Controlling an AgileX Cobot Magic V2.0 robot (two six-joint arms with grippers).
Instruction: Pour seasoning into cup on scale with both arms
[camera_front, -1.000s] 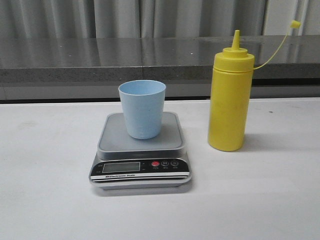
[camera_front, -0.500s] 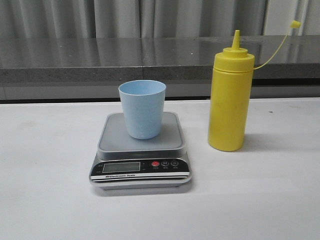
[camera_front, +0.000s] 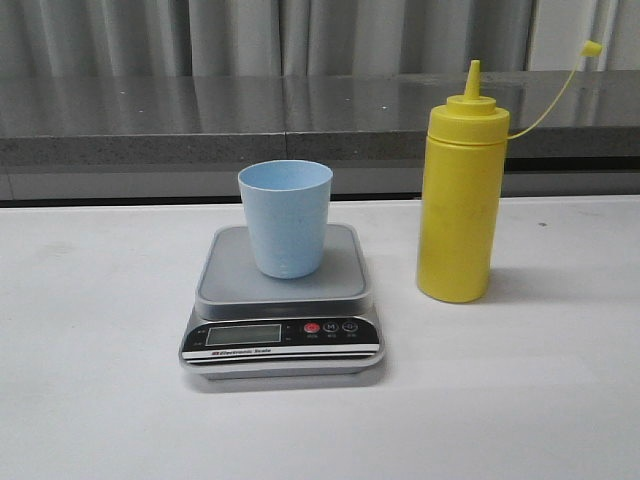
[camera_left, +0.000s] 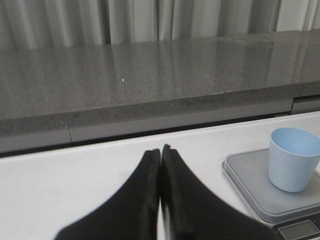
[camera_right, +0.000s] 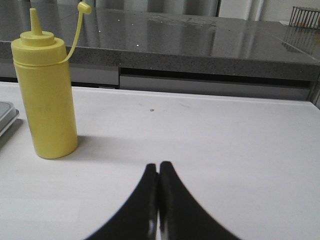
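Note:
The pale blue cup (camera_front: 285, 218) stands upright on the grey platform of the scale (camera_front: 283, 310), mid-table. To its right stands the yellow seasoning bottle (camera_front: 458, 200), upright, its small cap (camera_front: 592, 47) hanging off on a thin tether. Neither arm shows in the front view. In the left wrist view my left gripper (camera_left: 161, 149) is shut with nothing in it, over bare table, apart from the cup (camera_left: 292, 159) and the scale (camera_left: 260, 187). In the right wrist view my right gripper (camera_right: 158, 165) is shut and empty, some way from the bottle (camera_right: 45, 92).
A grey stone ledge (camera_front: 200, 115) runs along the back of the white table (camera_front: 90, 400), with grey curtains behind it. A corner of the scale (camera_right: 6, 116) shows at the edge of the right wrist view. A wire basket (camera_right: 305, 16) sits on the far ledge.

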